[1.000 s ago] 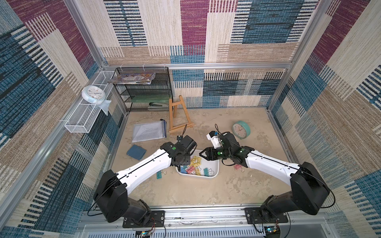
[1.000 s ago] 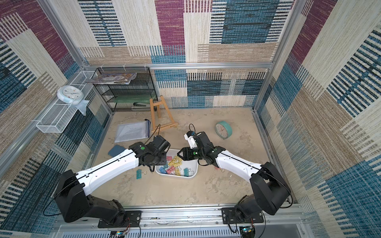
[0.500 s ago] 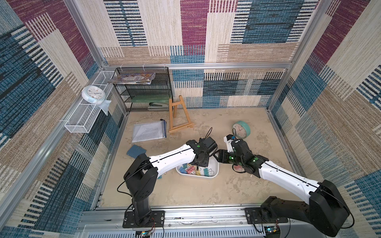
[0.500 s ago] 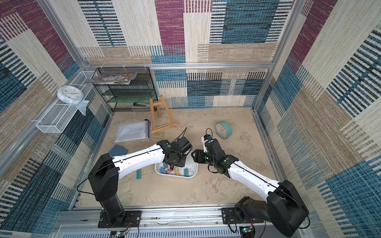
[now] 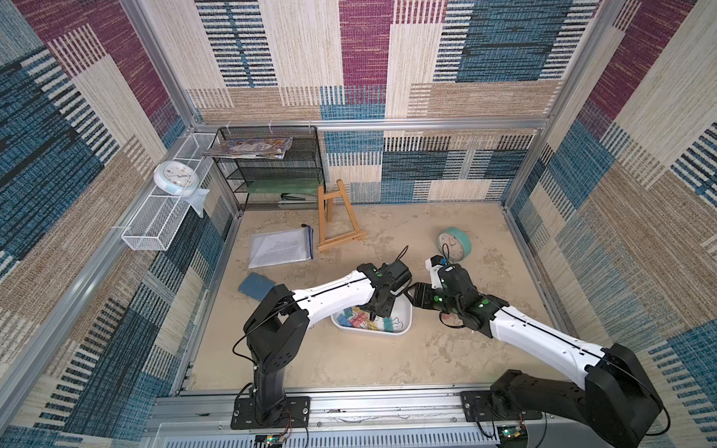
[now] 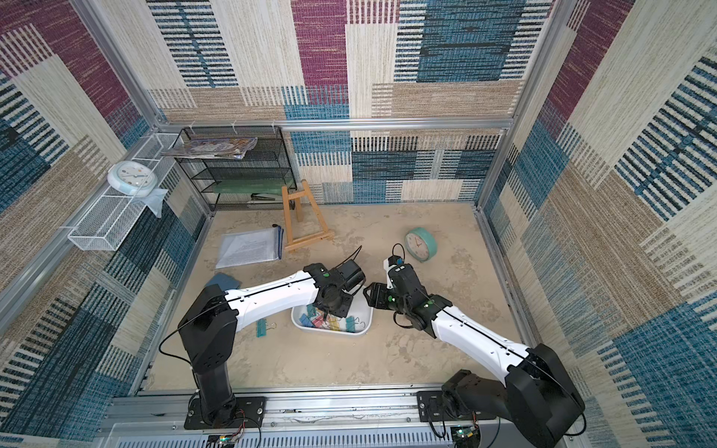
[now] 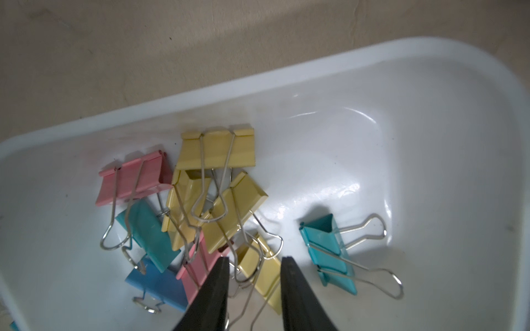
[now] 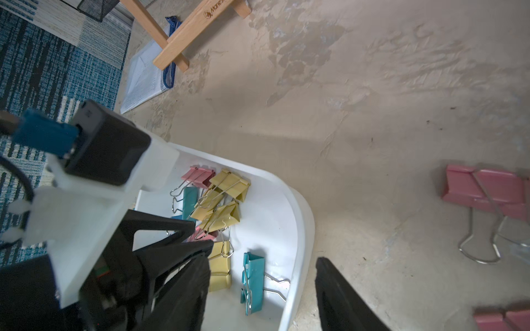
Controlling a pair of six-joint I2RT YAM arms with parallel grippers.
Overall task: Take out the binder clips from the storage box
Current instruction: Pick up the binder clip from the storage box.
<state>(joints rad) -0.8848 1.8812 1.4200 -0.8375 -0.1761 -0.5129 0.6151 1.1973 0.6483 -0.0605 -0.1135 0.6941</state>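
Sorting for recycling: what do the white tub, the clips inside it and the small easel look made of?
Tub: probably plastic, glossy; soft highlights on its smooth moulded wall.
Clips: likely painted sheet metal, with crisp folds, and bare silver wire handles.
Easel: light wood, seemingly unvarnished; visible grain and a dark maker's mark.

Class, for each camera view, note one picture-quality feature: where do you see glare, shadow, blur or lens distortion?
Left wrist view: glare streaks on the storage box wall; a dark shadow beside the teal binder clip. Right wrist view: the blue plug close to the lens is out of focus. In both top views: the frame posts splay outward, a wide-angle effect.
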